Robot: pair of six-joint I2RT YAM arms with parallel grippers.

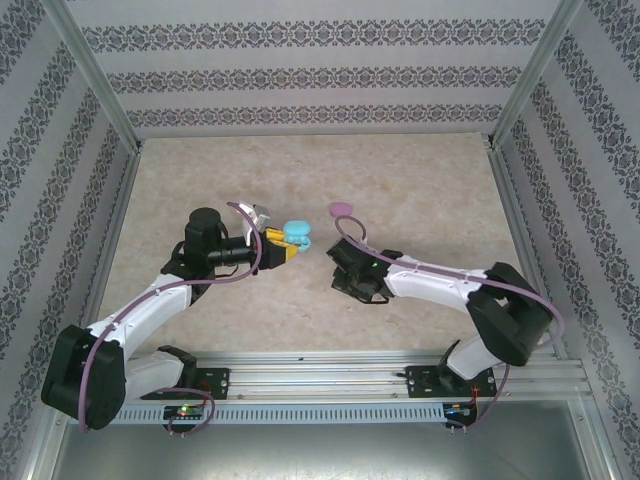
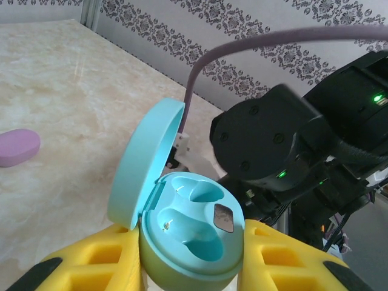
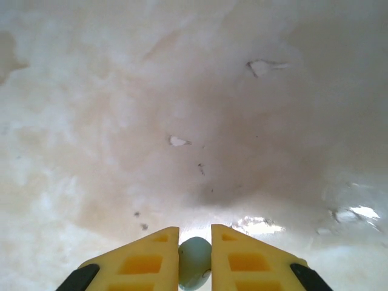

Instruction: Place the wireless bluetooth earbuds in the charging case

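My left gripper (image 1: 285,250) is shut on the turquoise charging case (image 1: 297,234), holding it above the table's middle. In the left wrist view the case (image 2: 194,233) sits between the yellow fingers (image 2: 91,260) with its lid (image 2: 145,163) swung open to the left. Both of its sockets are empty. My right gripper (image 1: 345,272) hovers low just right of the case, pointing down at the table. Its yellow fingers (image 3: 145,260) pinch a light blue earbud (image 3: 194,262) near the tips. The other earbud is out of view.
A closed pink oval case (image 1: 343,209) lies on the marble tabletop (image 1: 420,200) behind the grippers; it is also at the left in the left wrist view (image 2: 18,147). The right arm's black wrist (image 2: 285,145) looms close behind the open case. Patterned walls enclose the table.
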